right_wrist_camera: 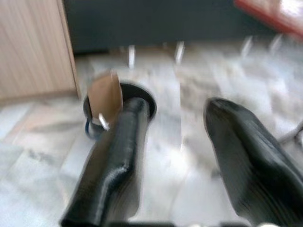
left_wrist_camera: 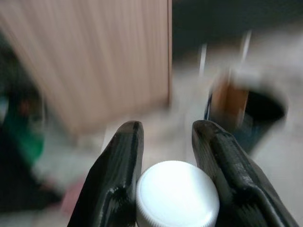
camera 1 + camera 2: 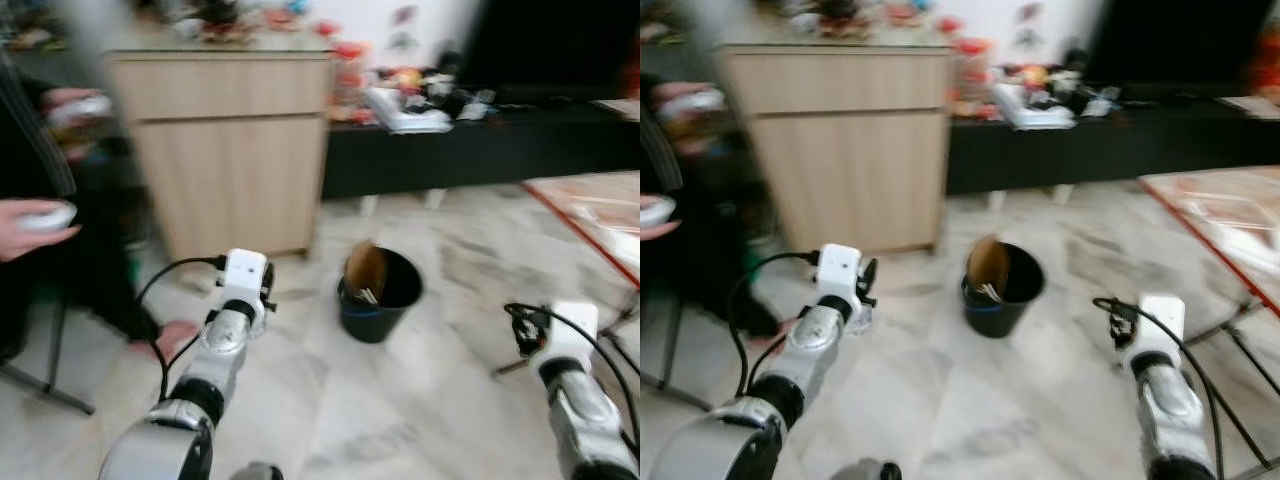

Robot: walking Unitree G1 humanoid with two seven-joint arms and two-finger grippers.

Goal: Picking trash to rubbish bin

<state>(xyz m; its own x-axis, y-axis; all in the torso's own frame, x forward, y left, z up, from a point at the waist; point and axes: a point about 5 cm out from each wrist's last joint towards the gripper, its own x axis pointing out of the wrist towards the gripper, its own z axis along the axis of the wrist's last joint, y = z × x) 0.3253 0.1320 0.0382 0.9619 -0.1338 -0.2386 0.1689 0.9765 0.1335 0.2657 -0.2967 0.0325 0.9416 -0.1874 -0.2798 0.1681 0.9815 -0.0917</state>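
Frames are motion-blurred. Pale marbled tile floor point(image 3: 420, 400) runs wide and open between the two arms and ahead of them. Tall light-wood cabinet point(image 3: 225, 150) stands at the far left edge of the floor, its top cluttered; a long low black TV bench point(image 3: 470, 150) runs along the far edge to the right, also cluttered. Red-bordered table point(image 3: 590, 215) cuts in at the far right.

Person seated at left, beside the cabinet — a hand point(image 3: 35, 225) holding a white object, bare foot on the tiles near the left arm.

Round black plastic rubbish bin point(image 3: 380, 295) sits on the open floor in front of the cabinet's right corner, apart from cabinet and bench, with room all round it; a brown cardboard piece point(image 3: 364, 268) sticks up at its left rim.

Left gripper point(image 2: 168, 142) is clamped on a clear bottle with a round white ribbed cap point(image 2: 177, 196), cap wedged between both black fingers, held above the floor left of the bin.

Right gripper point(image 1: 175, 118) — fingers spread, nothing between them, over bare floor right of the bin.
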